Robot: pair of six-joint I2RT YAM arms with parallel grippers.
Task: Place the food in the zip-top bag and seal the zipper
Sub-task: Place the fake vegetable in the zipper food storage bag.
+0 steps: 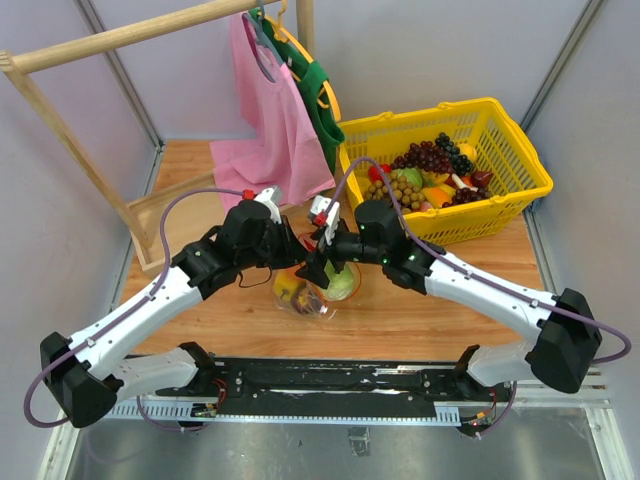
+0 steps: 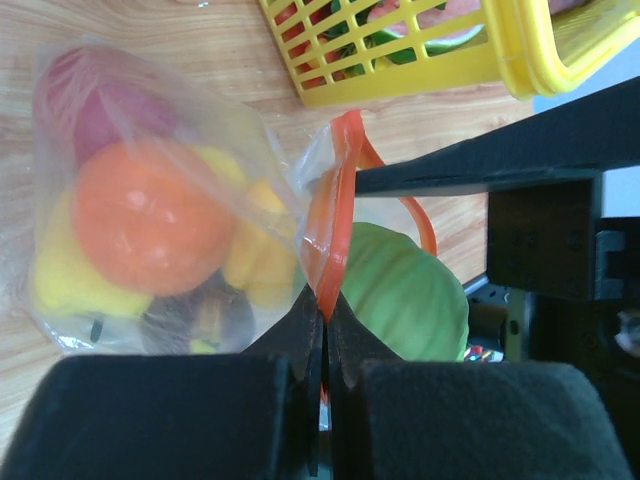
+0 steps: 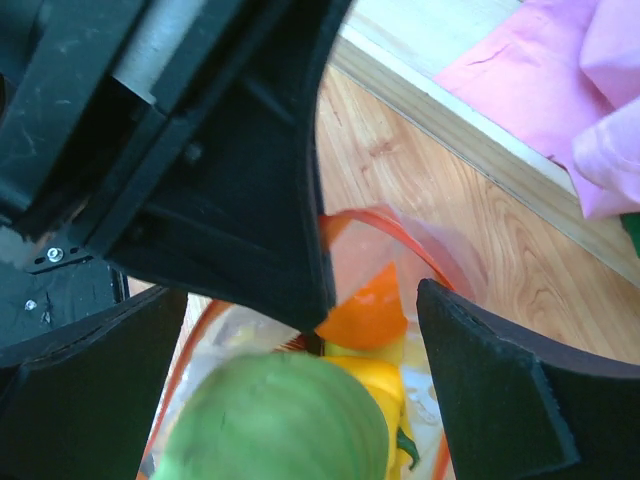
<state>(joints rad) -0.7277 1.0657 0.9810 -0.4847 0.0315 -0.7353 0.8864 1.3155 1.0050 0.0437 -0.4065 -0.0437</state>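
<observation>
Zip-top bag [image 2: 150, 200]: L gripper [image 2: 322, 318] pinches zipper [image 2: 332, 225]; yellow basket [image 2: 400, 88] close behind.

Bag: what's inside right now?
Orange, red fruit, yellow pieces; green piece at the mouth, within the zipper loop. Dark bits beside them are blurred; anything behind is hidden.

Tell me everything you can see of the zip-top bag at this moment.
The zip-top bag is clear, crinkly plastic, held up by its mouth over the wooden table near the yellow basket. Its zipper, a red-orange strip along the mouth, is unsealed and the mouth stands open. The left gripper is shut on that strip. Inside show an orange, yellow pieces and a reddish fruit; a green piece sits in the mouth.
</observation>
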